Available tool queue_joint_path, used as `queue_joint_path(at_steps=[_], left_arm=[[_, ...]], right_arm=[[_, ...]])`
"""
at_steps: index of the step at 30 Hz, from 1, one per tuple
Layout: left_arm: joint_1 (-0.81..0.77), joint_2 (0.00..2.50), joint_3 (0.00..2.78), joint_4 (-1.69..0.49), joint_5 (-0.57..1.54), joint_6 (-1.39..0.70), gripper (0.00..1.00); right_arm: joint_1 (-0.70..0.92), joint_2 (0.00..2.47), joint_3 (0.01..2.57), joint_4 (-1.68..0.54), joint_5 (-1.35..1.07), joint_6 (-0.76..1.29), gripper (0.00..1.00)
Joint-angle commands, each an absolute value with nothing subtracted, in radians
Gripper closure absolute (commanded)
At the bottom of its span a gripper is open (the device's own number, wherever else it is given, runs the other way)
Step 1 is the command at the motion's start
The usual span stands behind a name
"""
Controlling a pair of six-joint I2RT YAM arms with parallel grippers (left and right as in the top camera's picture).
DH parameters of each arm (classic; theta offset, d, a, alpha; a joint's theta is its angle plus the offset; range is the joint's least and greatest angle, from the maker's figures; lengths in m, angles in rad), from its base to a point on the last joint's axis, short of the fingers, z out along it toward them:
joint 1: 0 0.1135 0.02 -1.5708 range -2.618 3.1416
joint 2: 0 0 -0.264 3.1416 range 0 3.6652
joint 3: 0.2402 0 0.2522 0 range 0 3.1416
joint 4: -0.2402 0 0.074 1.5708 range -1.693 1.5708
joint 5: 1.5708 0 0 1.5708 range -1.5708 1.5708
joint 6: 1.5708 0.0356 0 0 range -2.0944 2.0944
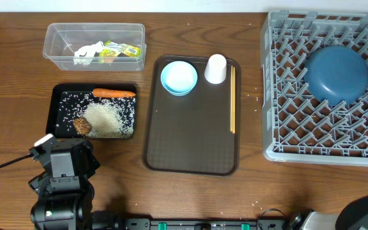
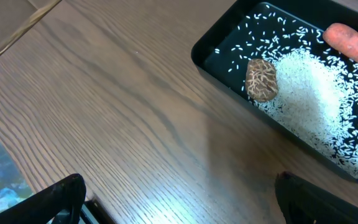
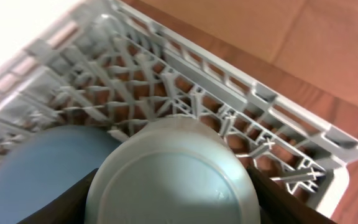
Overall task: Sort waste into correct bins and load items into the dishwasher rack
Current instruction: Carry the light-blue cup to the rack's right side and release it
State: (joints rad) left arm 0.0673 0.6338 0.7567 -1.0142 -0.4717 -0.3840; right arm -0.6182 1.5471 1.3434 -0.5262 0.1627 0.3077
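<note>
You're loading the dishwasher rack (image 3: 185, 93): right gripper (image 3: 169, 205) grasps the light blue cup (image 3: 173, 168), left gripper (image 2: 185, 202) released. Next, seat it by the dark blue dish (image 3: 36, 162), on its right.

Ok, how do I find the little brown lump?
Start at the big brown serving tray in the middle; the black tray lies left of it. In its near left corner, beside the white rice, sits the brown lump: small, round, wrinkly, unlike the long orange carrot.

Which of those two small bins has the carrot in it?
The shallow black rectangular tray: the orange carrot lies inside with white rice. The clear plastic tub holds paper and wrappers.
</note>
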Motion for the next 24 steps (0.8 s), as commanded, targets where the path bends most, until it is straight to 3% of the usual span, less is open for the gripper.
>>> queue_joint_path(at_steps=[1, 4, 8, 16, 24], left_arm=[[0.066, 0.634, 0.751, -1.016, -0.487, -0.371, 0.02], [0.066, 0.634, 0.751, -1.015, -0.487, -0.371, 0.02], [0.066, 0.634, 0.751, -1.016, -0.487, -0.371, 0.02], [0.066, 0.634, 0.751, -1.016, -0.487, -0.371, 0.02], [0.066, 0.634, 0.751, -1.016, -0.487, -0.371, 0.02]], right_arm=[[-0.628, 1.597, 1.345, -0.527, 0.164, 0.313, 0.28], [-0.627, 1.625, 1.345, -0.527, 0.147, 0.313, 0.18], [-0.627, 1.627, 1.345, -0.516, 0.099, 0.313, 0.13], [-0.579, 1.517, 1.345, -0.493, -0.054, 0.314, 0.13], [-0.339, 1.371, 1.345, -0.437, -0.184, 0.313, 0.14]])
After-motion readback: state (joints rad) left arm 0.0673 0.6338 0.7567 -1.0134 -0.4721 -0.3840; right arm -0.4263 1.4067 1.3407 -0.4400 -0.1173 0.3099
